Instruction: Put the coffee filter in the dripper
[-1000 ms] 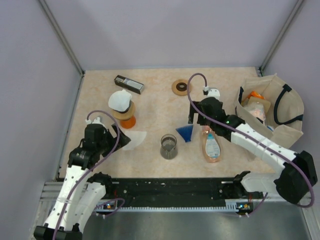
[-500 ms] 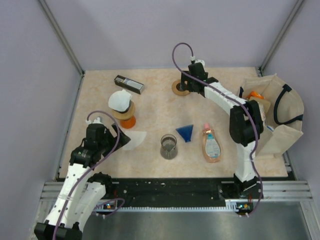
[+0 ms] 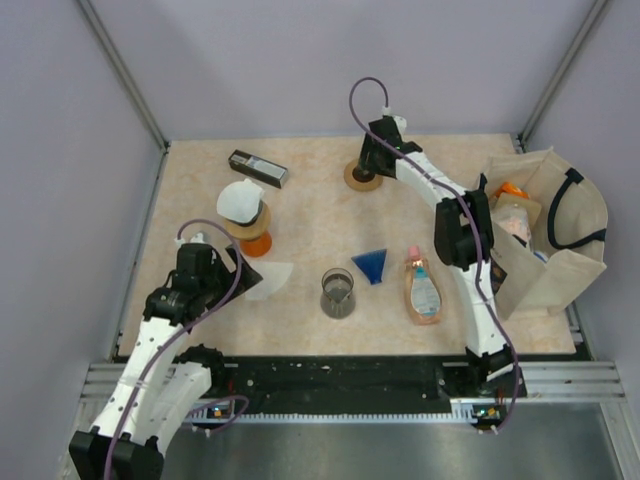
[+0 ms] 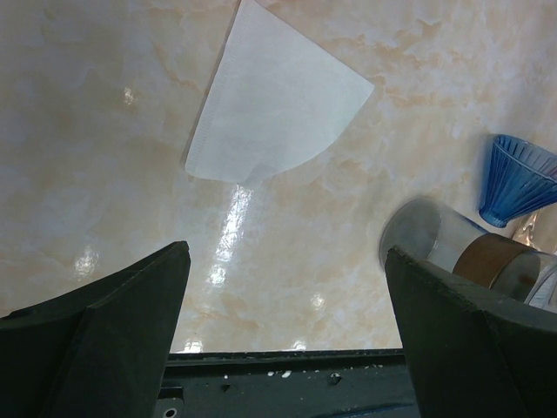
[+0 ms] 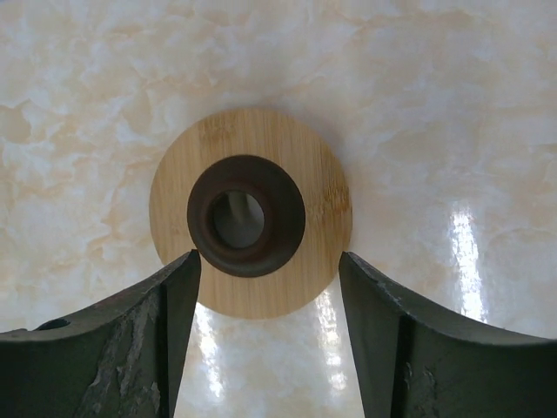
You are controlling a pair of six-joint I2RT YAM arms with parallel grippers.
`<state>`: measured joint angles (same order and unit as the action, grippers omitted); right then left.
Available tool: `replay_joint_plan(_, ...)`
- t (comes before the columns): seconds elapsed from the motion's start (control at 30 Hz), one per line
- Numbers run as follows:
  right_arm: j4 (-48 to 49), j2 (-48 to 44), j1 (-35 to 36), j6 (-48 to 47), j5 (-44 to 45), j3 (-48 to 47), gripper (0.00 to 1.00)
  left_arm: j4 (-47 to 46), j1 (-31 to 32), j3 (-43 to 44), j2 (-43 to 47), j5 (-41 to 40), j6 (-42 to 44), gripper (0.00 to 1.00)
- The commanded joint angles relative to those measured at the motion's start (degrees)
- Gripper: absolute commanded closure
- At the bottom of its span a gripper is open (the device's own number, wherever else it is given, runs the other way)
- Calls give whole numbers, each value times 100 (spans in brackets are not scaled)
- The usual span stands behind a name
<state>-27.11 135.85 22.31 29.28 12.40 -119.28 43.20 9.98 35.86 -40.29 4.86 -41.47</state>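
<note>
A beige, marble-patterned counter [image 3: 310, 215], enclosed by pale lilac wall panels, is seen from above and from both wrists. The flat, fan-shaped white paper coffee filter [image 4: 274, 104] is shown lying on the counter at the left. Its curved edge is turned towards the left hand [image 4: 285, 252], which is held just above the surface with its dark fingers spread wide and nothing between them. The filter is not touched by either finger.

The blue ribbed glass dripper [image 3: 373, 265] is seen tipped on its side near the middle of the counter, well apart from the filter. A clear glass beaker [image 3: 338, 293] stands just in front of it. A clear plastic bottle of orange liquid [image 3: 424, 290] lies flat to its right.

At the back of the counter, the right hand [image 5: 268, 258] is poised over a round bamboo disc with a dark centre ring [image 5: 261, 131]. Its fingers are parted to either side of the disc, and no grip on it is seen.

Also pictured are a small black box [image 3: 258, 168] at the back left and a white cone stacked on a wooden collar and orange base [image 3: 247, 218]. A cream canvas tote bag [image 3: 560, 265] with goods inside stands at the right edge.
</note>
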Motion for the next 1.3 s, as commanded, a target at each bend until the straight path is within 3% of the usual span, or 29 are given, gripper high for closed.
replay_joint_plan(0.0,-57,328,-68,465,350,-604,37,-198,22,264,-31,-64,95,1)
replay_joint_plan(0.2,-163,547,-68,482,315,-807,47,-57,13,396,-31,-249,166,1)
replay_joint_plan(0.63,-637,1022,-68,553,394,-1299,56,92,13,572,-66,-363,324,1)
replay_joint_plan(0.8,-821,1066,-51,421,447,-1422,76,110,13,598,-58,-416,377,1)
replay_joint_plan(0.93,-998,1110,-42,316,491,-1527,80,127,13,607,-66,-416,394,1)
replay_joint_plan(1.07,-1033,1189,-16,184,421,-1659,94,153,13,633,-75,-425,429,1)
replay_joint_plan(1.27,-1121,1295,-16,175,280,-1844,98,198,13,651,-40,-425,438,1)
